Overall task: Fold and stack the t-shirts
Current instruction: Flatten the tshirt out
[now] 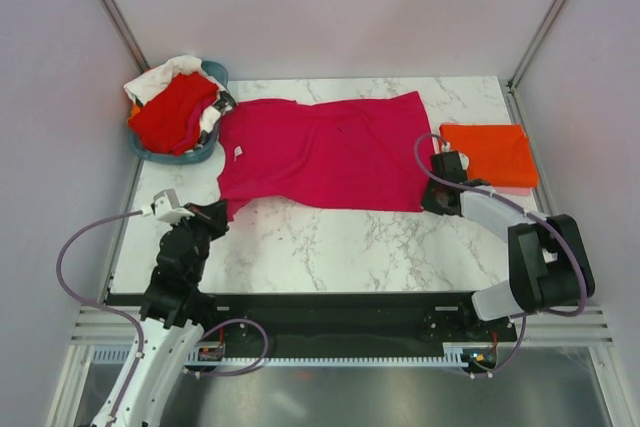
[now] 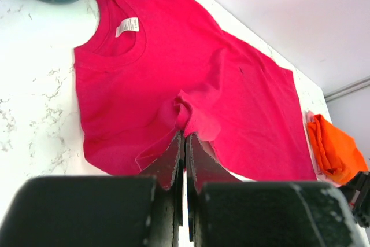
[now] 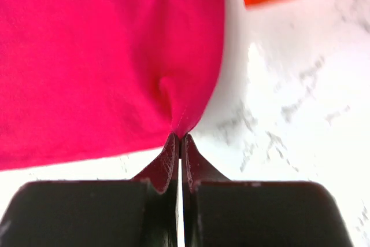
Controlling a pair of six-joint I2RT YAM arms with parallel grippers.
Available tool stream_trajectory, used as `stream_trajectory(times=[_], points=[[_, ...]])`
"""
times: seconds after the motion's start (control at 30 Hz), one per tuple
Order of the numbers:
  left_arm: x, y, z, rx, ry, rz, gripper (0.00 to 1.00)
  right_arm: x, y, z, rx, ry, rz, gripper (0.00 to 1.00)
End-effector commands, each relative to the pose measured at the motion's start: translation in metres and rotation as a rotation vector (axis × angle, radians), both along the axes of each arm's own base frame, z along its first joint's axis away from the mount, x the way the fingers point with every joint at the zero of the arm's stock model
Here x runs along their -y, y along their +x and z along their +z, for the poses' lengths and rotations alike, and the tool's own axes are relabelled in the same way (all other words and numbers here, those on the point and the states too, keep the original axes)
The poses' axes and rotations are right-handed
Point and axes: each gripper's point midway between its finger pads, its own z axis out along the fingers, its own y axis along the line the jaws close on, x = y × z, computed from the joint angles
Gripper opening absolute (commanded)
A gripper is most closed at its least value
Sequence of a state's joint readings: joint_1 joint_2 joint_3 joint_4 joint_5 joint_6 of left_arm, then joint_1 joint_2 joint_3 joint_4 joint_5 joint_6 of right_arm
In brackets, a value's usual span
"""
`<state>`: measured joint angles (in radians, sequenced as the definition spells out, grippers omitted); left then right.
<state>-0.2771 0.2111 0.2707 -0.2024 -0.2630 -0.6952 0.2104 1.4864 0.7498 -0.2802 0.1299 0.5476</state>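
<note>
Shirts counted: at least five. These include a magenta t-shirt (image 1: 320,152), an orange t-shirt (image 1: 488,154), a pale pink t-shirt under it, a red t-shirt (image 1: 175,112) and a white t-shirt (image 1: 165,75).
Magenta t-shirt: it lies spread flat across the middle of the marble table (image 1: 350,247), with its collar toward the left and its hem toward the right. One white neck tag (image 2: 128,25) shows inside the collar.
Orange t-shirt: it is folded into a rectangle on the right side of the table, near the magenta hem but not touching it.
Red and white t-shirts: both are heaped in the one teal basket (image 1: 185,157) at the far left corner. The red one lies on top and the white one spills over the far rim (cloth of other colours shows around them).
Left gripper (image 2: 184,137): its jaws are pressed together on the near edge of the magenta t-shirt at the collar end. The cloth puckers into a small ridge at the tips.
Right gripper (image 3: 178,138): its jaws are likewise closed, nipping the near corner of the magenta t-shirt at the hem end. One fold of cloth rises from the pinch.
Arms: there are two, one at each near corner of the garment.
</note>
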Motion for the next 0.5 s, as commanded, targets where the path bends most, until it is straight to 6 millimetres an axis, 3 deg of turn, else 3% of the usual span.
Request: stream_trajectory(times=[0.0,0.17,0.47], points=[[-0.008,-0.007,0.002,0.003,0.055,0.014,0.02,0.012,-0.02,0.013,0.008,-0.045,0.009,0.0],[-0.003,-0.015,-0.017,-0.063,0.047,-0.017,0.02,0.03,-0.041,0.024,0.055,-0.064,-0.088,0.0],[0.013,-0.017,-0.047,-0.18,0.024,-0.093,0.02,0.044,-0.058,0.038,0.106,-0.044,-0.185,0.0]])
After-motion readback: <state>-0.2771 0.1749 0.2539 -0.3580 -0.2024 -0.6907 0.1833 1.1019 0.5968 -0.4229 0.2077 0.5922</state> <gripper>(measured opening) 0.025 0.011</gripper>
